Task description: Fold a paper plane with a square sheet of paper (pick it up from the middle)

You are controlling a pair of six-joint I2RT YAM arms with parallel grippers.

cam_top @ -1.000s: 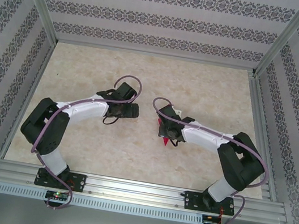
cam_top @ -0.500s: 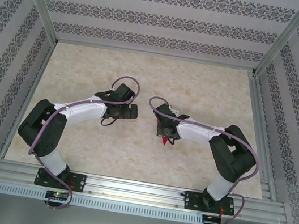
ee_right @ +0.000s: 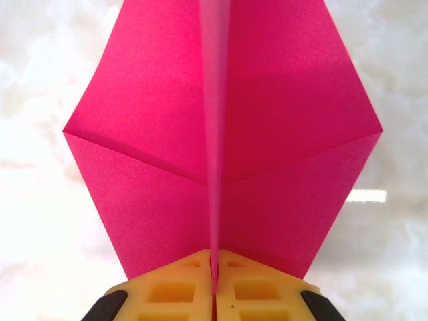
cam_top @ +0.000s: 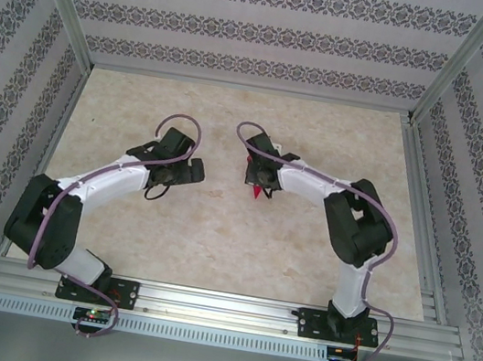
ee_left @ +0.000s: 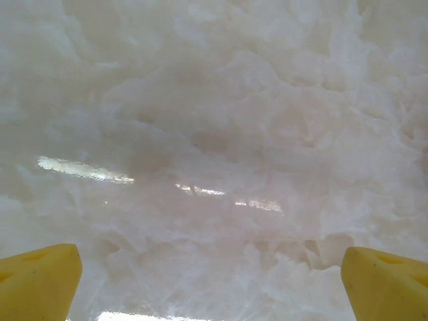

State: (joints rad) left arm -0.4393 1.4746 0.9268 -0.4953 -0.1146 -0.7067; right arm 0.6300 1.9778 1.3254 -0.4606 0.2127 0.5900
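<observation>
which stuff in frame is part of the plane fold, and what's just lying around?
Job:
paper plane, pinched at its centre ridge
right gripper, shut on it
left gripper, open, holding nothing

Just there:
marble-look table
patterned walls
aluminium front rail

tabletop (cam_top: 213,241): pale marbled, glossy | walls (cam_top: 248,29): grey patterned stripes | frame rail (cam_top: 220,309): aluminium, near edge

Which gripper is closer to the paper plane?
Right. The right gripper is shut on the paper plane; the left gripper hangs open, apart, off to the plane's left.
</observation>
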